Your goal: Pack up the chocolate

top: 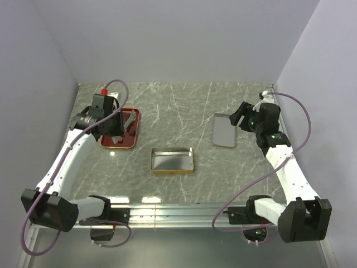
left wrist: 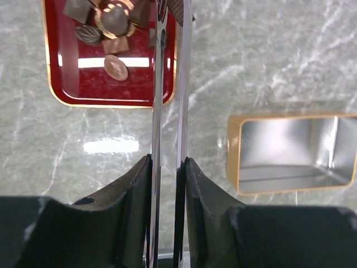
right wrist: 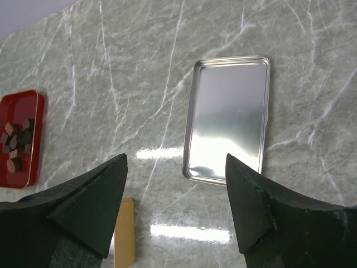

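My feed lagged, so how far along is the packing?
Done: the lid lies off, apart from the open gold tin, which is empty. In hand: the left gripper holds tongs, tips at the chocolate on the red tray. Left: every piece, then the lid. The right gripper hangs open.

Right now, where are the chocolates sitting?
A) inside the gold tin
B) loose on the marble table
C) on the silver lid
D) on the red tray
D: the chocolates lie clustered on the red tray, while the gold tin and the silver lid show only bare metal.
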Controlling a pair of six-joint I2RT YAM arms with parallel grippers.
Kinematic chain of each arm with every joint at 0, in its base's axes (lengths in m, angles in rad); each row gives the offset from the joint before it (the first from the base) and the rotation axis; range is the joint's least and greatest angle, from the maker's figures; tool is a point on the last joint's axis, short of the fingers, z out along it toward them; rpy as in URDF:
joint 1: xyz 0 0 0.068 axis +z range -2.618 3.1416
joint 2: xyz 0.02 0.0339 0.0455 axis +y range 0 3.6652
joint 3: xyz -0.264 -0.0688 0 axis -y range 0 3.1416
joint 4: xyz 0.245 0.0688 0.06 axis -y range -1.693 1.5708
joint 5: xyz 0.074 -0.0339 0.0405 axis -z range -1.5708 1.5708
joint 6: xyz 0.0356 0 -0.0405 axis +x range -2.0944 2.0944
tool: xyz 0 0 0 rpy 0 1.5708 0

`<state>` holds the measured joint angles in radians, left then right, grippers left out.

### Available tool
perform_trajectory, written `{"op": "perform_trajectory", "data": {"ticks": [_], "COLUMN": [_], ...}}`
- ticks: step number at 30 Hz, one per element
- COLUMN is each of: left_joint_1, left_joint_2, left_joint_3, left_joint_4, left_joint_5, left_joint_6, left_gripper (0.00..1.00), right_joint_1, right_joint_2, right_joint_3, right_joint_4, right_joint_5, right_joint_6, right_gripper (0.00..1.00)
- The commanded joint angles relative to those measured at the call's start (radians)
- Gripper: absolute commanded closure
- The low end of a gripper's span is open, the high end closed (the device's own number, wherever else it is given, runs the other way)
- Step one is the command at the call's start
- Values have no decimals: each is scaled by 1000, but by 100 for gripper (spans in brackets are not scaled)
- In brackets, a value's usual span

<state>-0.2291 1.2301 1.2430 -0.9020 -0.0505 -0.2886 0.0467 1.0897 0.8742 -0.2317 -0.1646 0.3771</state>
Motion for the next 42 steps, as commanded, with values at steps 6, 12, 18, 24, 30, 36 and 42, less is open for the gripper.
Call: {"op": "perform_trajectory", "data": {"ticks": [6,12,18,24,30,36,42], "left_joint_1": [-61,-122,-157,-206,-271,-355,-446], "left_joint_2": [-69,-106,-135,-179,-208,-207,-195], "left_joint_3": [-30,-31,-39,-56,-62,-73,-53], "left_joint_4": [29,15,-3,-24,-43,-54,-74], "left_joint_5": [47,55,70,77,72,60,54], "left_joint_6": [5,-38,-61,-75,-104,-139,-185], "left_gripper": [71,71,72,72,73,73,74], "right_joint_1": [8,8,15,19,24,25,27], "right_joint_2": [13,16,33,36,38,41,38], "right_joint_3": [17,14,25,28,26,29,25], "right_joint_4": [22,23,19,19,19,14,12], "right_joint_5": [-1,2,0,2,4,10,17], "right_joint_6": [3,8,5,6,8,6,3], "right_gripper": [23,23,23,23,23,23,23]}}
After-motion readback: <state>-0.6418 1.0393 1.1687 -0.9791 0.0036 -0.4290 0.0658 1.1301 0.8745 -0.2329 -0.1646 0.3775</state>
